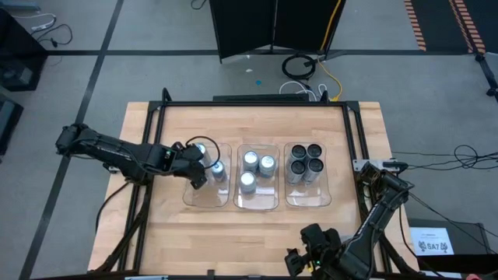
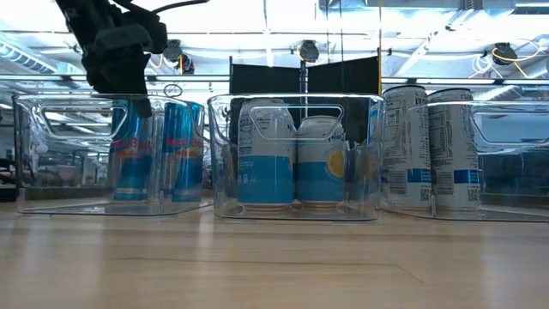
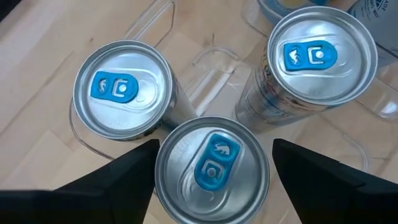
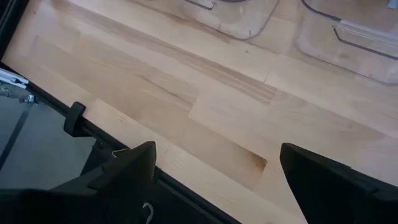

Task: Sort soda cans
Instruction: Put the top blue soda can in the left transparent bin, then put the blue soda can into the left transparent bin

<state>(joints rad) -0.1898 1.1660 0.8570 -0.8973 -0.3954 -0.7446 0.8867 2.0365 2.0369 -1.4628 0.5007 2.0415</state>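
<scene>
Table: pale wooden table top [image 1: 257,233] with a black frame, filling the middle of the high view; its lower edge is cut off by the frame.
Left tray: clear plastic rectangular tray [image 1: 194,200], left of centre in the high view, partly covered by the left arm.
Middle tray: clear plastic rectangular tray [image 1: 257,204] at centre, holding three silver cans with plain bright tops [image 1: 257,163]; in the low view their pale blue and white sides show.
Right tray: clear plastic rectangular tray [image 1: 307,197], right of centre, holding four silver cans with dark grey tops [image 1: 306,162].
Blue-tab cans: three silver soda cans with blue tabs [image 3: 211,168] stand upright in the left tray; from above only part of them shows under the arm.
Left gripper: dark two-finger left gripper [image 3: 211,171] hovers over the left tray, its fingers spread wide on either side of the nearest blue-tab can and off its sides, released.
Right gripper: dark two-finger right gripper [image 4: 214,168] sits at the lower edge of the high view, over the table's near edge, fingers spread and empty; nearly all of it is in view there.
</scene>
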